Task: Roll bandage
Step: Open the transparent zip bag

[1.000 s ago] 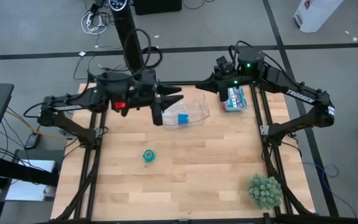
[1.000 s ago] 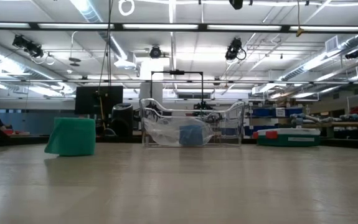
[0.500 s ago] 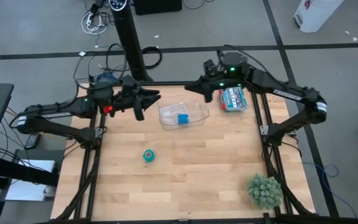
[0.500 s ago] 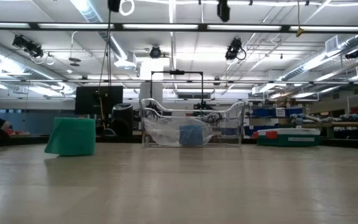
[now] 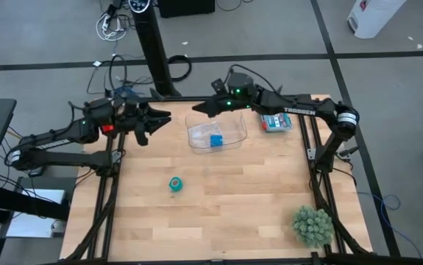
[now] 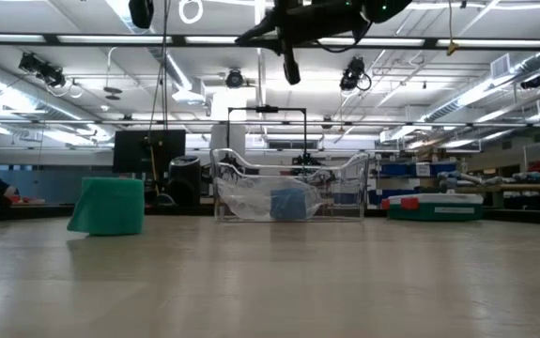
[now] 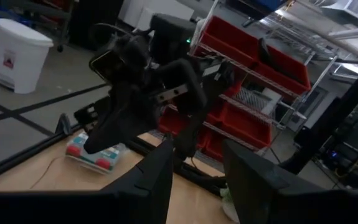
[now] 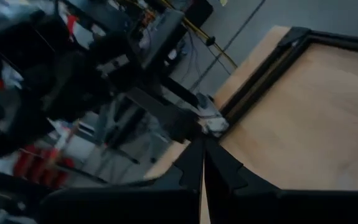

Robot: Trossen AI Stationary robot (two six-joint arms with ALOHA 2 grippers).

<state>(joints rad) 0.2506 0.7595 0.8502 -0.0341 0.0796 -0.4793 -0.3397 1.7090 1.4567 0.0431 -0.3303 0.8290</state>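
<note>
The bandage (image 5: 174,184) is a small teal coil standing on one flat end on the wooden table, left of the middle; in the low view the bandage (image 6: 108,207) stands alone. My left gripper (image 5: 154,122) hangs open above the table's far left corner, level, with nothing between its fingers (image 7: 160,177). My right gripper (image 5: 201,108) is shut and empty, high over the far edge just behind a clear container (image 5: 217,132). Both are far from the coil.
The clear container (image 6: 288,192) near the far edge holds a small blue block (image 5: 215,140). A flat packaged box (image 5: 277,121) lies at the far right. A green spiky plant (image 5: 313,225) stands at the near right corner. Bare wood surrounds the coil.
My left gripper has drawn back from over the clear container toward the table's left edge and sunk, rolling a little. My right gripper has swept along the far edge toward the left and down, rolling as it went, staying shut. The coil has not moved.
</note>
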